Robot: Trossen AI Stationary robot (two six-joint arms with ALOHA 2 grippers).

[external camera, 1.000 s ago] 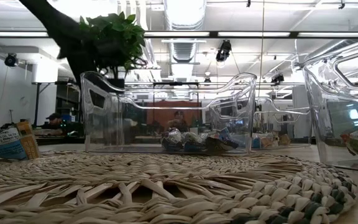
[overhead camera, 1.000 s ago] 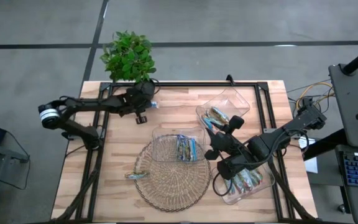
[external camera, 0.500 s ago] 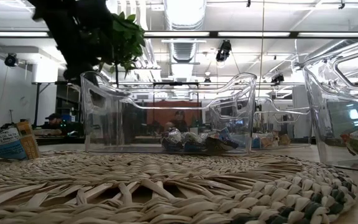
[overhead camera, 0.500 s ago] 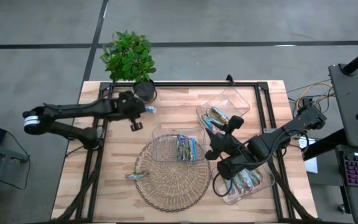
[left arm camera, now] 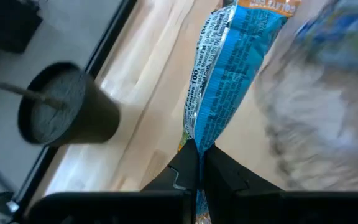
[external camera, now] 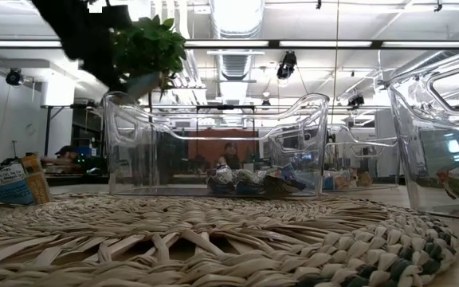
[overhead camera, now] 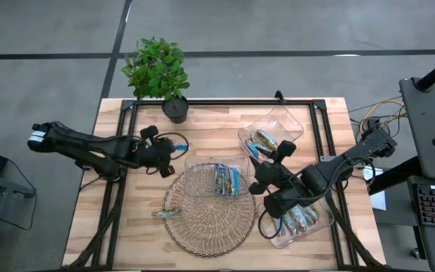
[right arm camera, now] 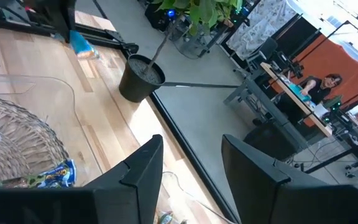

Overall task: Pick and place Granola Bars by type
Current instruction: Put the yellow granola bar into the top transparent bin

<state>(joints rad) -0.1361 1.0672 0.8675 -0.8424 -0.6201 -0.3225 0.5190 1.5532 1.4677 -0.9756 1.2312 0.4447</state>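
My left gripper [overhead camera: 166,153] is shut on a blue wrapped granola bar [left arm camera: 229,68] above the table, just off the far left rim of the round wicker mat [overhead camera: 208,215]. A clear tray [overhead camera: 216,178] on the mat holds several blue bars [overhead camera: 227,180]. One more bar [overhead camera: 166,213] lies on the mat's left rim and also shows in the low view [external camera: 2,183]. Two clear trays at the right, one far [overhead camera: 272,134] and one near [overhead camera: 302,219], hold other bars. My right gripper [right arm camera: 191,174] is open and empty above the table between those trays. My left gripper pinches one end of the blue bar [left arm camera: 196,144] between its two fingers [left arm camera: 182,171]. The bar sticks out forward past the fingertips, along their line. It is lifted clear of the table.
A potted plant [overhead camera: 157,69] stands at the table's far left edge; its dark pot also shows in the left wrist view [left arm camera: 67,115]. The black frame rails [overhead camera: 127,128] run along the table's sides. People sit at desks in the room behind [right arm camera: 319,84].
My left gripper has carried the blue bar from beside the plant pot toward the table's near edge, up to the mat's far left rim, and has turned on the way. It has stayed shut on the bar.
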